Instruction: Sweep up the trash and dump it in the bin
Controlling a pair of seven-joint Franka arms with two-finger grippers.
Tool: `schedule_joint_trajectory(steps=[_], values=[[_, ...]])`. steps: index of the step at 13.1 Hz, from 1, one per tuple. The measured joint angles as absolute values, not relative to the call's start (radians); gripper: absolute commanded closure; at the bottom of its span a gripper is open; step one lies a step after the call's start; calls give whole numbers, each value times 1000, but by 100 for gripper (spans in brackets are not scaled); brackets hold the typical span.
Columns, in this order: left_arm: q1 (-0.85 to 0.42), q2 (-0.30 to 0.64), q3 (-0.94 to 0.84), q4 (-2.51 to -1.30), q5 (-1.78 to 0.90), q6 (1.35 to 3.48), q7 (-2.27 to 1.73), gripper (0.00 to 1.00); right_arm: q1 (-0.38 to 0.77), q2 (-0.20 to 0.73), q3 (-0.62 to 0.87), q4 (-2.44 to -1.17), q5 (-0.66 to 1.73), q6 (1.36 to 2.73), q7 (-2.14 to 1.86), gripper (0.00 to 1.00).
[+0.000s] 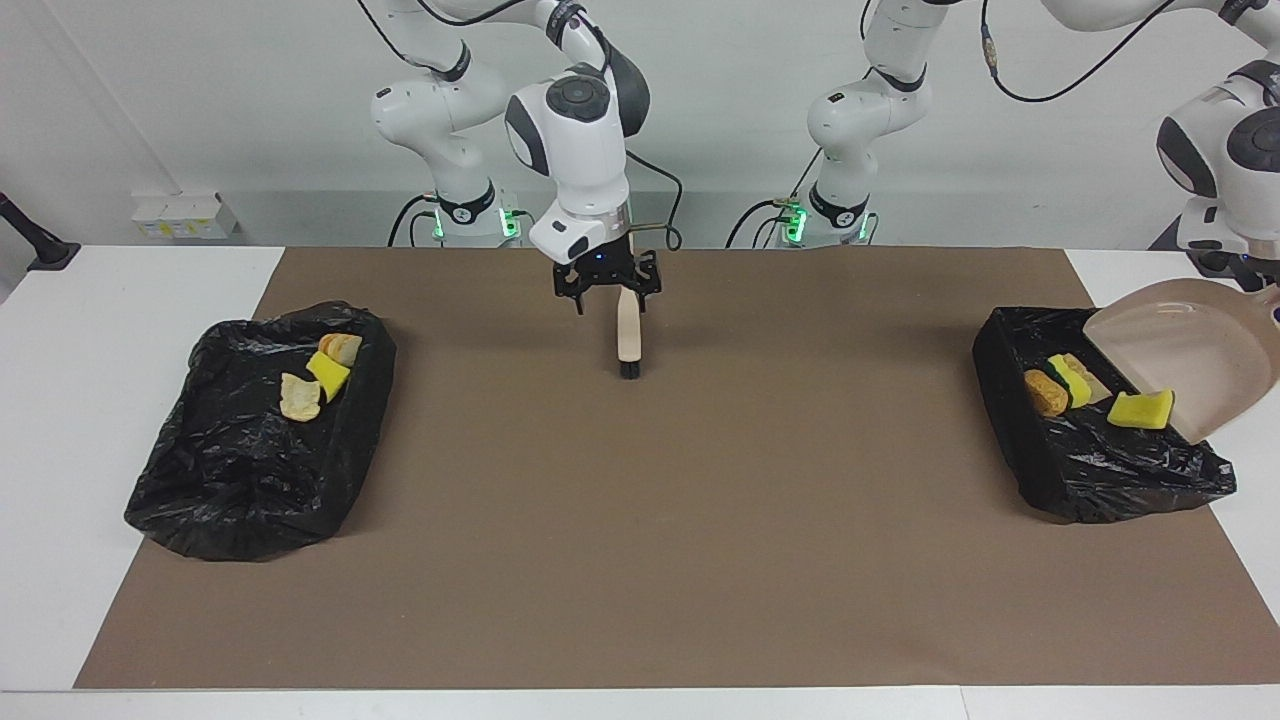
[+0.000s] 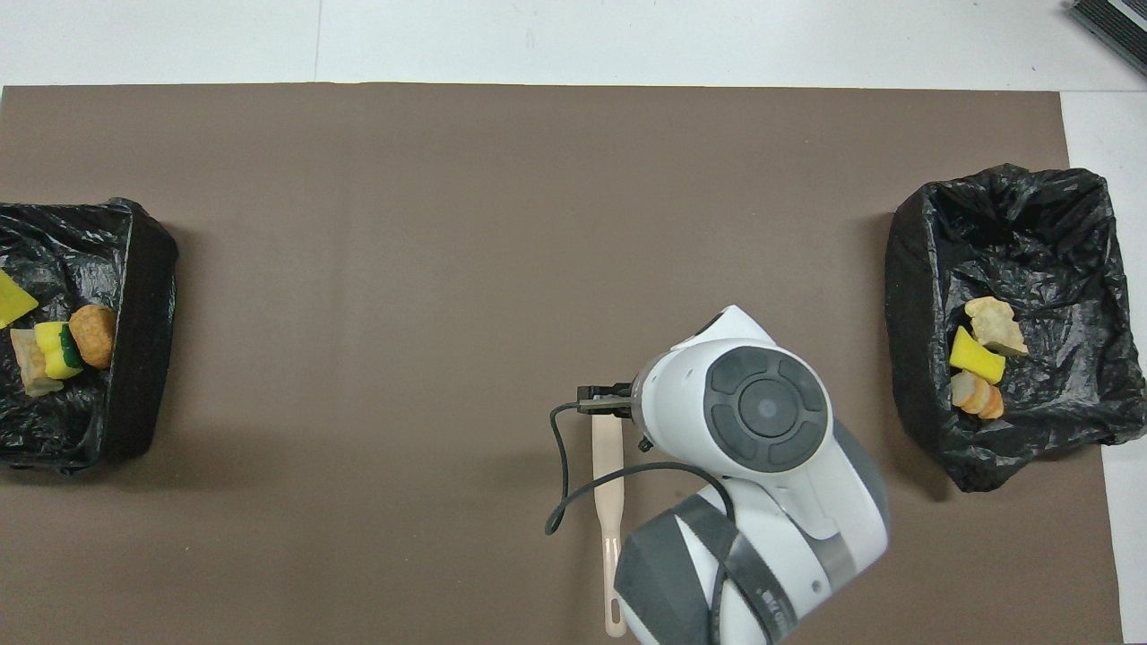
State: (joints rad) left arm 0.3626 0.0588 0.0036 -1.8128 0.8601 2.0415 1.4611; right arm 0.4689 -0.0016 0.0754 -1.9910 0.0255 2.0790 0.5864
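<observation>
The beige dustpan [image 1: 1190, 345] hangs steeply tilted over the black bin [image 1: 1100, 465] at the left arm's end, with my left gripper [image 1: 1268, 296] shut on its handle. A brown lump [image 1: 1045, 392] and a yellow-green sponge [image 1: 1070, 378] lie in this bin, also seen as the lump [image 2: 92, 333] and sponge [image 2: 58, 349]. A yellow sponge [image 1: 1140, 408] sits at the pan's lower lip. The hand brush [image 1: 628, 335] lies flat on the mat. My right gripper [image 1: 610, 298] hovers open well above the brush's head end.
A second black bin [image 1: 250, 480] at the right arm's end holds three pieces: a pale lump [image 1: 300, 397], a yellow sponge [image 1: 327, 375] and a bread-like bit [image 1: 342, 347]. A brown mat [image 1: 700, 520] covers the table between the bins.
</observation>
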Motion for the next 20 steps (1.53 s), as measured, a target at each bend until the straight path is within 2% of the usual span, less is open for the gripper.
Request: schedule_joint_trajectory(steps=[4, 6, 8, 11, 13, 16, 20], values=[[262, 4, -5, -1799, 981, 1893, 1421, 100, 328, -64, 63, -1932, 5, 1975, 454, 0], [249, -24, -11, -1797, 969, 1860, 1394, 100, 278, -113, 9, -1916, -8, 1930, 339, 0], [224, -34, -13, -1797, 868, 1816, 1365, 100, 242, -136, -54, -1867, -11, 1865, 230, 0], [140, -35, -16, -1800, 654, 1711, 1260, 100, 149, -138, -71, -1791, -17, 1814, 134, 0], [70, -34, -19, -1802, 509, 1676, 1114, 100, 144, -138, -101, -1730, -32, 1756, 127, 0], [-56, -17, -22, -1810, 363, 1670, 827, 100, 144, -138, -127, -1626, -32, 1598, 127, 0], [-218, 40, -25, -1809, 191, 1737, 456, 100, 120, -105, -150, -1559, -20, 1511, 127, 0]])
